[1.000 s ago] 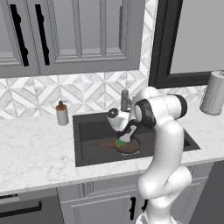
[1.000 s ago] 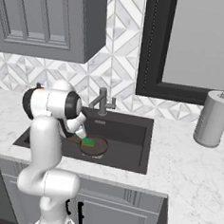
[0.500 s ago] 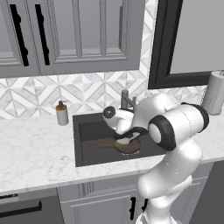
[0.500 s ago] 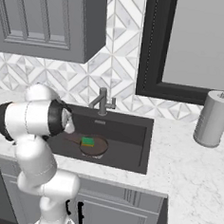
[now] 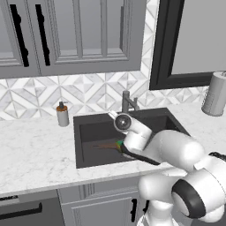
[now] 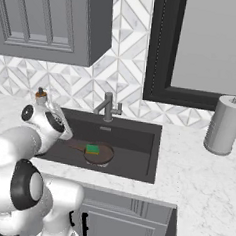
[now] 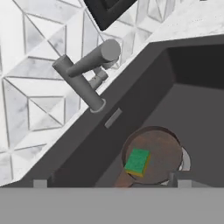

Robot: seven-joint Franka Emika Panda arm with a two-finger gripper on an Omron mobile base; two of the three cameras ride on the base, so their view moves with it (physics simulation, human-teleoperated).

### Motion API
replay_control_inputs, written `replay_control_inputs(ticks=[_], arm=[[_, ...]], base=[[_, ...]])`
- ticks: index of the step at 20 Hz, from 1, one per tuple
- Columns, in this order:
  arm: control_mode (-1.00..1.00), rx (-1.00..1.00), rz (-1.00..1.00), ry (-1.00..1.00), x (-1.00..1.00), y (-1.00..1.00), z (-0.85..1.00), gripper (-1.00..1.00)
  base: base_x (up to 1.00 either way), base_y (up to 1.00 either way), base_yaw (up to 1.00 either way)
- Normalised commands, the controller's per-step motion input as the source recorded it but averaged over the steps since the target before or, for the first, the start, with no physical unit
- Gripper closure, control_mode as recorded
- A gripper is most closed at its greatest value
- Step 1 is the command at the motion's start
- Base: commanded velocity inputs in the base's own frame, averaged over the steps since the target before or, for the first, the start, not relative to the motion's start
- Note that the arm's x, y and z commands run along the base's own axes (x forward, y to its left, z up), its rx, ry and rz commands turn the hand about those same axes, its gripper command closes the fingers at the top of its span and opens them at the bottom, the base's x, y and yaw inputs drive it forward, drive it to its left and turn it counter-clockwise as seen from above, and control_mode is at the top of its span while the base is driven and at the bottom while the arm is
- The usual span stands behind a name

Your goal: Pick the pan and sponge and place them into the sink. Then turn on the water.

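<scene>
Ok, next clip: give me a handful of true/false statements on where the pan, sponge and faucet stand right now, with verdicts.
1. The pan lies inside the sink. True.
2. The sponge rests on the counter beside the basin. False: it lies in the pan, green side up.
3. The claw is clamped on the pan's handle. False: in the hand view the pan lies clear of the fingertips.
4. The faucet stands at the back rim of the sink, against the tiled wall. True.
5. A soap bottle stands on the counter beside the sink. True.
</scene>
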Motion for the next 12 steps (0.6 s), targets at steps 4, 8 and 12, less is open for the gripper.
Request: replay_control_inputs(ticks=[4,8,12], arm=[[-1.00,0.06,0.10,0.00,-0.59,0.00,1.00,-1.00],[-1.00,0.08,0.07,0.02,-0.48,-0.02,1.00,-1.00],[-1.00,0.08,0.02,0.04,-0.40,-0.18,0.98,-1.00]], base=[[0.00,0.00,0.00],[0.00,0.00,0.00],[0.00,0.00,0.00]])
